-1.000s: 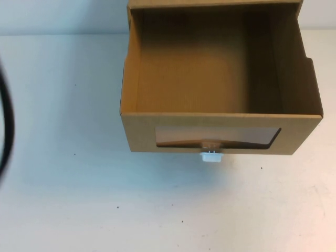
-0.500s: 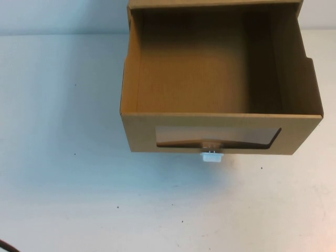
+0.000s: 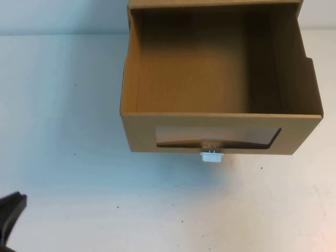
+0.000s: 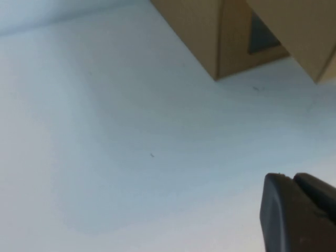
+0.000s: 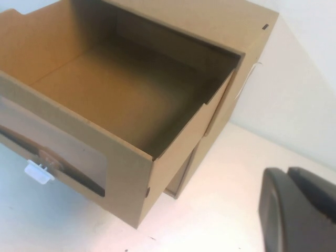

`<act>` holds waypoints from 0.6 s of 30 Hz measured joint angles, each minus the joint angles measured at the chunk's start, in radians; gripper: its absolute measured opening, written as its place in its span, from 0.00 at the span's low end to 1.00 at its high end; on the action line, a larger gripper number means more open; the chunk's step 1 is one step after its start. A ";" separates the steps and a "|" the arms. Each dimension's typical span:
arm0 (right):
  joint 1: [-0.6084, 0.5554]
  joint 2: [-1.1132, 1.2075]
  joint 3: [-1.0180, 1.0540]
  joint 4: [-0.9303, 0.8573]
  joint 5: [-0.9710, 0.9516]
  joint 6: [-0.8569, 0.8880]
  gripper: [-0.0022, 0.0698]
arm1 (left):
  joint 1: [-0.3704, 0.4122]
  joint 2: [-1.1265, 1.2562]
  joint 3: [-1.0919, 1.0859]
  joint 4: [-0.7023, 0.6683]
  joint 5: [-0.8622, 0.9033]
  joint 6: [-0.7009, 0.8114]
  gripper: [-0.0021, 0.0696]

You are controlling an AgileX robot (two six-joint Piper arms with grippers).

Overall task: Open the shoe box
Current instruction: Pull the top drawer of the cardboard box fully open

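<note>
Worktop (image 3: 79, 105): pale, smooth and bare around the box, so it probably gives a light carton little friction.
Shoe box (image 5: 199, 23): a brown corrugated sleeve at the far middle-right of the worktop, with its tray drawn out toward the robot. It likely weighs little, and the whole thing may slide if tugged without bracing.
Drawer (image 3: 142, 131): stands well out of the sleeve and shows an empty interior, so the opening looks essentially done. The walls are stiff across the flutes, but the rims would crease under a hard pinch.
Window (image 3: 218, 135): a clear panel in the drawer front. It looks thin and flexible, so it is a poor place to press or grip.
Left end effector (image 4: 294, 184): low at the near-left corner of the worktop, well apart from the box, clenched and holding nothing.
Right end effector (image 5: 290, 178): off the box's right side, apart from it, clenched and empty.
Pull tab (image 3: 211, 156): a small white piece at the bottom middle of the drawer front. It looks rigid and is the natural hold, best pinched square and pulled straight.
</note>
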 joint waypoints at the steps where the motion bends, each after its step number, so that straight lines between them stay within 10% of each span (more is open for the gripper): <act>1: 0.000 0.000 0.000 0.000 0.000 0.000 0.01 | -0.011 0.000 0.012 0.000 0.003 0.000 0.02; 18: 0.000 -0.002 0.000 0.002 0.000 0.000 0.01 | -0.060 -0.150 0.325 0.240 -0.533 -0.339 0.02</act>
